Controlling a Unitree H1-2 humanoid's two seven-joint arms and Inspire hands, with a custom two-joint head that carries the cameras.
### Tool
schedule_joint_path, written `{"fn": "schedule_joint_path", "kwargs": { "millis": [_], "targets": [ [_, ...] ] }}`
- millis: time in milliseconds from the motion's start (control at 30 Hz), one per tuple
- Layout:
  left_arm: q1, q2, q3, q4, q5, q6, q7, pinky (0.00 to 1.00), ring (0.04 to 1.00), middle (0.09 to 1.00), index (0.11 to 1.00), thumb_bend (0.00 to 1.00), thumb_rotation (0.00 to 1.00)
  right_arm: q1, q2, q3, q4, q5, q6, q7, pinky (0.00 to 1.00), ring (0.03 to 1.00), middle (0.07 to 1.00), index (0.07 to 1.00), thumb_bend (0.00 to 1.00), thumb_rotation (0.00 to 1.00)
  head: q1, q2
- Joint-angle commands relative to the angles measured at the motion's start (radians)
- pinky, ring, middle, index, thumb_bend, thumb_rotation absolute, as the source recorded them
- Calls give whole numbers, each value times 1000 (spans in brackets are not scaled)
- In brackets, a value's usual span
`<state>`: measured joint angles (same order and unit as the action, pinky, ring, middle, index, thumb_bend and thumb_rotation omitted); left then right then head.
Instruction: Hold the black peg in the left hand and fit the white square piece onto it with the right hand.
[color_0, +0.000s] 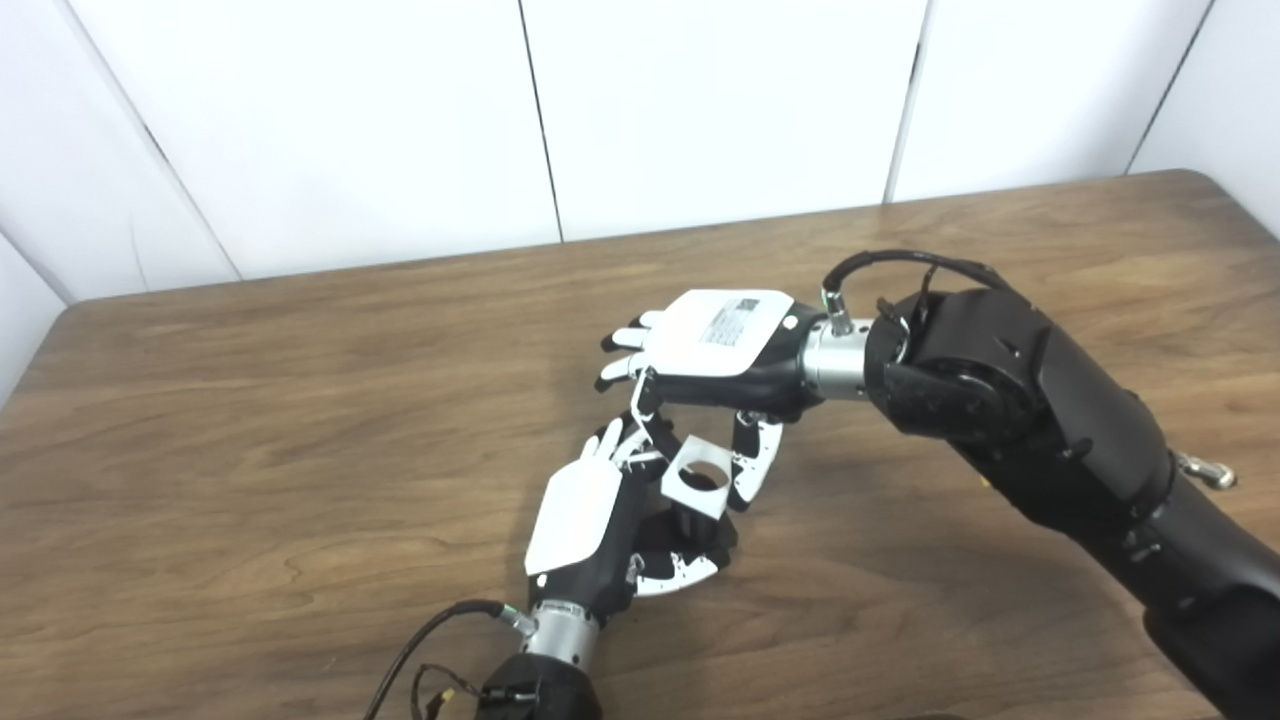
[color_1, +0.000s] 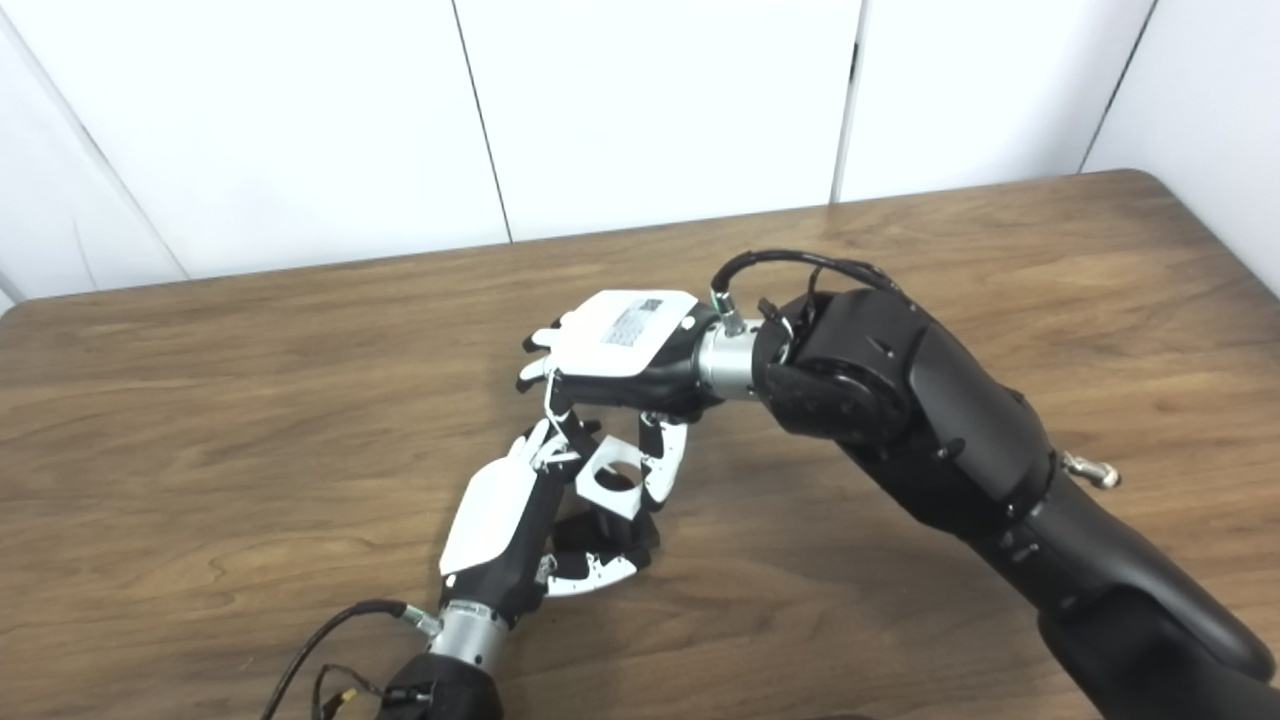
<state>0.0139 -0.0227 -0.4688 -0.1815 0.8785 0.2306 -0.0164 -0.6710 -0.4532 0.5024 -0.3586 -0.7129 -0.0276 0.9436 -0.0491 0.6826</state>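
The white square piece (color_0: 697, 481) with a round hole is pinched between the thumb and fingers of my right hand (color_0: 715, 350), which reaches in from the right, palm down. Directly beneath it, my left hand (color_0: 600, 520) is curled around the black peg (color_0: 700, 528), mostly hidden by the fingers and the piece. The white piece sits on top of the peg's upper end, slightly tilted. How far the peg enters the hole is hidden. In the right eye view the piece (color_1: 612, 480) and the left hand (color_1: 510, 520) appear the same way.
The brown wooden table (color_0: 300, 420) spreads around both hands. White wall panels (color_0: 700, 100) stand behind its far edge. Cables loop at both wrists (color_0: 430, 640). My bulky right forearm (color_0: 1050, 420) crosses the table's right side.
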Motion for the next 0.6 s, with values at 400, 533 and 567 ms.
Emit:
{"fn": "schedule_joint_path", "kwargs": {
  "millis": [400,533,567],
  "targets": [
    [4,-9,-8,37,22,42,-7,1000,1000,909,490,524,69,-33,2,-5,0,16,-52,-14,1000,1000,913,489,526,147,13,6],
    [3,-9,-8,35,24,48,-8,1000,1000,910,490,524,70,-29,-1,-3,7,15,-62,-15,1000,1000,914,489,525,148,20,8],
    [3,-8,-8,35,21,46,-7,1000,1000,911,490,524,70,-28,-1,-3,9,16,-64,-17,1000,1000,916,489,525,149,22,8]
  ]
}}
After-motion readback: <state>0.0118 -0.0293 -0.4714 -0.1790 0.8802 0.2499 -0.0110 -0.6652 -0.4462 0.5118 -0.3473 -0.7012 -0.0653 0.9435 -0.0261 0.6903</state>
